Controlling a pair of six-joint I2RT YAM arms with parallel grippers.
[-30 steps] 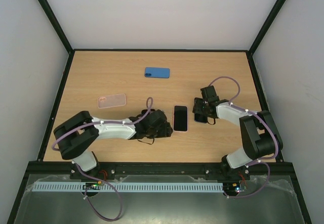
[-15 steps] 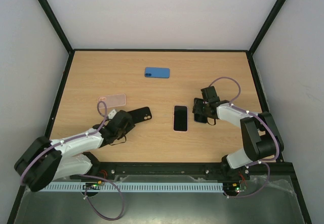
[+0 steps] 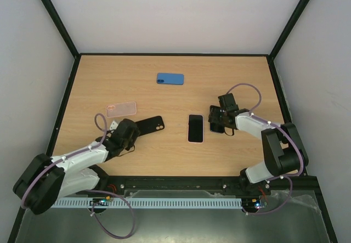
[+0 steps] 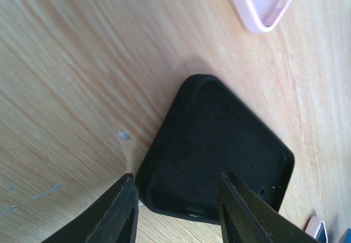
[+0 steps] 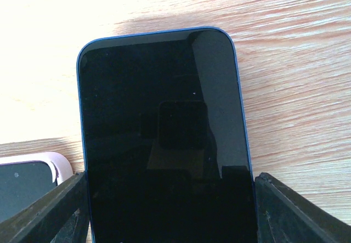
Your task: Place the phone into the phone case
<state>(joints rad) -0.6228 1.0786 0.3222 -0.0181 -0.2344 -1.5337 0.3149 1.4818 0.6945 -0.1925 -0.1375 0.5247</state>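
Landmark: pink-cased phone (image 3: 196, 128), flat near the middle of the counter (image 3: 241, 78); I place everything else against it.
Blue-rimmed phone: (image 5: 164, 144) just beside the landmark on its right, screen up, flat on the wood, uncased.
Right fingers: (image 5: 55, 215) clenched on the blue-rimmed phone's two long edges. I judge the side hold keeps the screen untouched and readies a lift.
Black case: (image 4: 219, 160) left of the landmark and apart from it, lying flat. I cannot tell which face is up.
Left fingers: (image 4: 118, 215) released, straddling the black case's near end, gripping nothing. I judge they are placed to grip it.
Empty pink case: (image 3: 121, 109) farther left of the landmark, behind the black case.
Blue case: (image 3: 170, 78) well beyond the landmark, toward the back wall.
Task state: the phone is not yet in a case.
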